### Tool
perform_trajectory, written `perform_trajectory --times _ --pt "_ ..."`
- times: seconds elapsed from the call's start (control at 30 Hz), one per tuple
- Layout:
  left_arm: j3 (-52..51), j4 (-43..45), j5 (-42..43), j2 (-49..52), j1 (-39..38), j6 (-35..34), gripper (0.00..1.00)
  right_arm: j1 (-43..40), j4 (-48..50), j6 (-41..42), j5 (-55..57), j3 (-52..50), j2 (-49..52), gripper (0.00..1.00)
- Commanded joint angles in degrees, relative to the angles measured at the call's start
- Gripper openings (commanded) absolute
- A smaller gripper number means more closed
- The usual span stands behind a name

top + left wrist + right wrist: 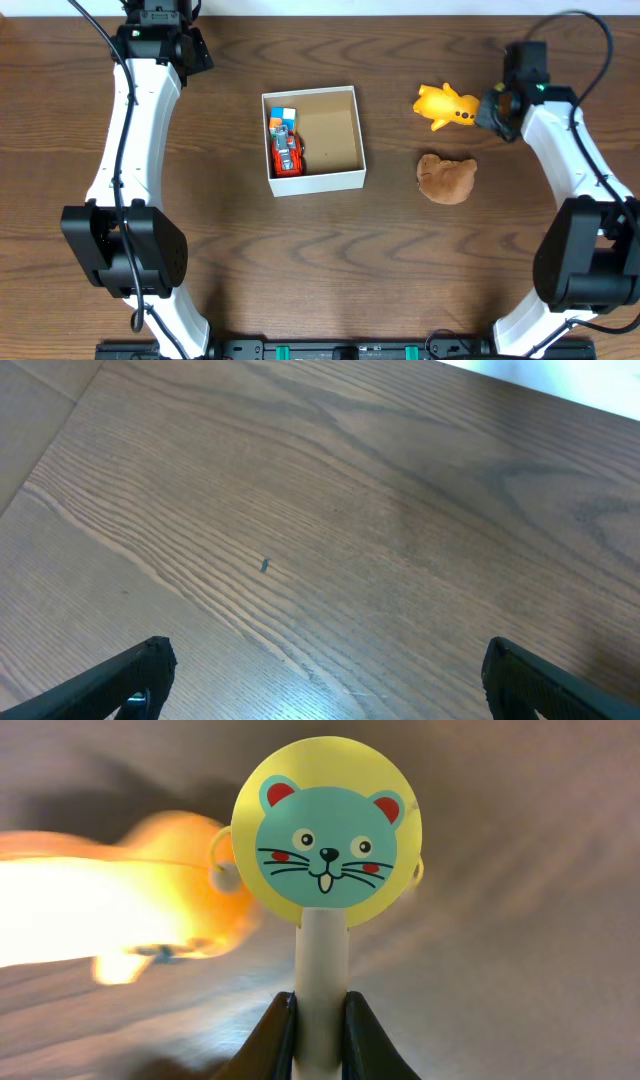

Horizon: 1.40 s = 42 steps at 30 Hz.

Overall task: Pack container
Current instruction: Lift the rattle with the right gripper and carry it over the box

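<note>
A dark brown table (330, 270) with flowing wood grain fills nearly the whole overhead view. Beyond its far edge, from 10 to 2 o'clock, a thin pale strip (430, 6) is seen; what it belongs to cannot be told. In the left wrist view the grain (330, 530) is lit unevenly and appears lighter, a straight seam (50, 450) is crossed at 10 o'clock, and a small dark speck (265, 565) is marked left of centre. A bluish-white band (560, 380) is shown at 1 o'clock. In the right wrist view the tabletop (520, 970) is rendered grey-brown and blurred.
</note>
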Motion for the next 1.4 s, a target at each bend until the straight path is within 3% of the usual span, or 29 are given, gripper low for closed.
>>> perform_trajectory --times 0.0,0.23,0.47,0.57,1.0,1.37 --pt "0.31 0.00 -0.09 -0.20 0.04 -0.13 0.98 4.57 0.02 -11.23 -3.06 5.55 -0.39 0.01" --pt "0.31 0.00 -0.09 -0.20 0.04 -0.13 0.98 12.79 1.40 -14.84 -6.08 14.03 -0.39 0.01" --pt "0.31 0.00 -0.09 -0.20 0.04 -0.13 0.98 20.35 9.55 -15.34 -16.79 14.67 -0.39 0.01" --pt "0.31 0.00 -0.09 -0.20 0.04 -0.13 0.98 23.41 10.08 -20.33 -17.40 14.67 -0.39 0.01" --pt "0.31 0.00 -0.09 -0.20 0.04 -0.13 0.98 29.51 3.13 -47.78 -17.44 14.64 -0.37 0.01" --pt "0.31 0.00 -0.09 -0.20 0.04 -0.13 0.98 29.55 -5.55 -51.19 -23.87 14.43 2.69 0.01"
